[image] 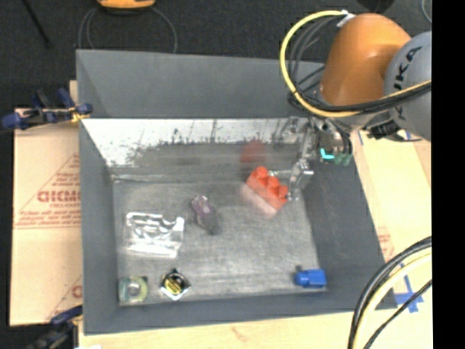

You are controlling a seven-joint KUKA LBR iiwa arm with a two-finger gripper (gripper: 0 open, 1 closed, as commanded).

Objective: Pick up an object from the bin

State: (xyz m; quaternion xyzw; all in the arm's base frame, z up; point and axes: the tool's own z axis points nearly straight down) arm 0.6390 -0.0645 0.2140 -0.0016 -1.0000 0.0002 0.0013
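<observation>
Gripper [296,180] is low in the grey metal bin [98,209] near its far right corner, just beside the right end of an orange-red plastic block piece [263,187]; whether it is apart or together cannot be told. Small purple-grey lump [205,213] mid-floor, clear plastic packet [154,233] toward the left wall, blue block [310,278] at the front right corner.

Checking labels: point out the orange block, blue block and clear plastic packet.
orange block [263,186]: camera view, middle of its top.
blue block [310,278]: camera view, centre of its top face.
clear plastic packet [152,233]: camera view, middle of the packet.
</observation>
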